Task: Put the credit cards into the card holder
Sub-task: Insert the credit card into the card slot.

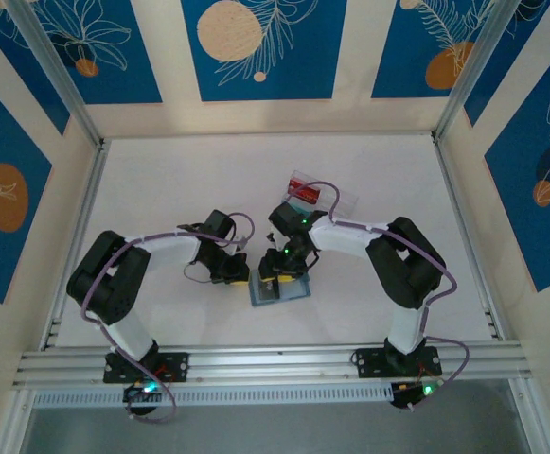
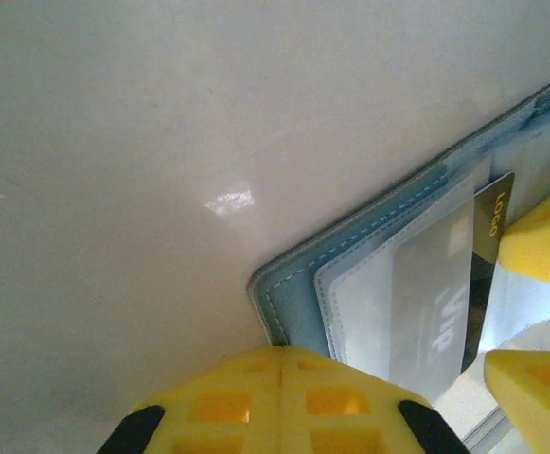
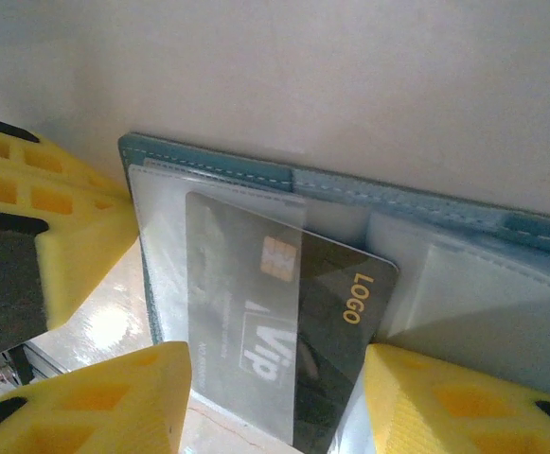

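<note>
- Right gripper point(image 3: 275, 383) is part open over the dark card point(image 3: 331, 322), twelve o'clock of the card holder point(image 1: 276, 293).
- Left gripper point(image 2: 279, 371), closed, rests at its nine o'clock edge.
- The card holder lies open, six o'clock of table point(image 1: 161, 189) centre.
- The dark card sits partly under a clear pocket point(image 3: 161, 255).

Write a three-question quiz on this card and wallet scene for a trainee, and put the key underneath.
1. True or false: the dark card lies on the bare table, apart from the card holder.
2. Which word is printed in gold along the card's exposed end? A) LOGO B) BANK C) PASS
3. Which gripper has its fingers shut together at the card holder's corner?

Key
1. False: one end of the card sits under a clear sleeve of the open holder.
2. A
3. The left gripper.
</note>
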Tool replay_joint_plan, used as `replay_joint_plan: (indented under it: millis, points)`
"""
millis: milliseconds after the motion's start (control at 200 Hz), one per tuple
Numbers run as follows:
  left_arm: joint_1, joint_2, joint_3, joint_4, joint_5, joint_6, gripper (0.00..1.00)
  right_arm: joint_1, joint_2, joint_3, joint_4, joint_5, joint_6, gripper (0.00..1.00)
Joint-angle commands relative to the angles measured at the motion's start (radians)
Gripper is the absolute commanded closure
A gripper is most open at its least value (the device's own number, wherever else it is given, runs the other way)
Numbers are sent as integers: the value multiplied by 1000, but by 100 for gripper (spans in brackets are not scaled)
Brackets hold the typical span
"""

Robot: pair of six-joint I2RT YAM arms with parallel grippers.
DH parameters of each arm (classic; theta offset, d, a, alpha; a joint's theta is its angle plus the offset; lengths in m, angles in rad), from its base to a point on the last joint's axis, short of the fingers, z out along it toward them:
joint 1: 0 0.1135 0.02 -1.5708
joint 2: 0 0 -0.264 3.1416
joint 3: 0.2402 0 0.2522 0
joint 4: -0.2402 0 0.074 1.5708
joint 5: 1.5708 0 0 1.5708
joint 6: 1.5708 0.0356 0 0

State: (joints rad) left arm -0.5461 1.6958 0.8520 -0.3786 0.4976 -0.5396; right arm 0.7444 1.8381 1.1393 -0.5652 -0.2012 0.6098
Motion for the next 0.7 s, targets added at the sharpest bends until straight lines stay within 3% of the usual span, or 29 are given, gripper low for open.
replay_joint_plan:
  millis: [0,565,695]
  points:
    - [-5,29,6,-6,-27,19,94,12,24,26,-5,-28,3,47]
    - [-7,30,5,1,-24,14,95,12,-18,28,86,-97,48,47]
    - [-6,26,6,-7,-31,17,94,-5,-57,63,-38,50,-15,48]
